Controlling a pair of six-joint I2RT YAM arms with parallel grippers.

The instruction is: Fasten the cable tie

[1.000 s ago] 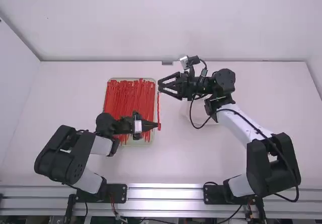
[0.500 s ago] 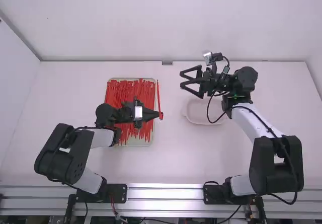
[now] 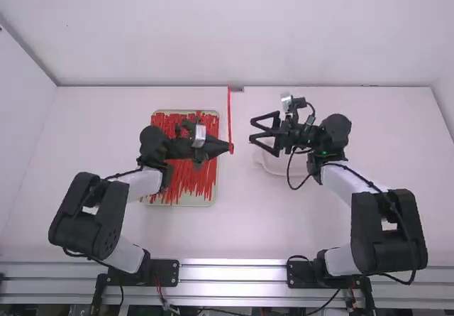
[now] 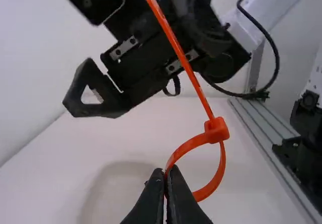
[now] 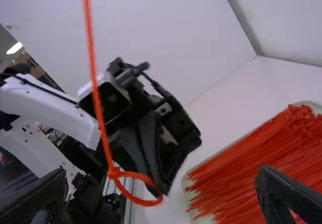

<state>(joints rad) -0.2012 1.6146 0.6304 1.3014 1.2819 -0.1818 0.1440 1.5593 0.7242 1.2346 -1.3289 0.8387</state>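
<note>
While my left pincer (image 3: 225, 146) is pinched shut on the red cable tie (image 4: 216, 129), I hold that tie up off the white surface (image 3: 340, 209), just beside the tray (image 3: 183, 203) of spare ties (image 3: 186, 177). Its 2 fingers (image 4: 151, 199) meet on the band of the loop, a little way from the head. My right pincer (image 3: 252, 131) hangs near, facing the tie with its 2 fingers spread wide and nothing between them.

As for progress, I judge the main step done. The tail is through the head, so the tie makes 1 closed loop, and the long free tail stands up from the head. What is left, as I read it, is the tightening, since the loop is wide and loose and nothing grips the tail. My right pincer would need to close on that tail beyond the head and draw it away while my left steadies the loop. The tail looks thin and springy, so I expect it could slip past the fingers if I close off-centre.

Of writing I can read none, whether on the tie, the tray or the surface.
</note>
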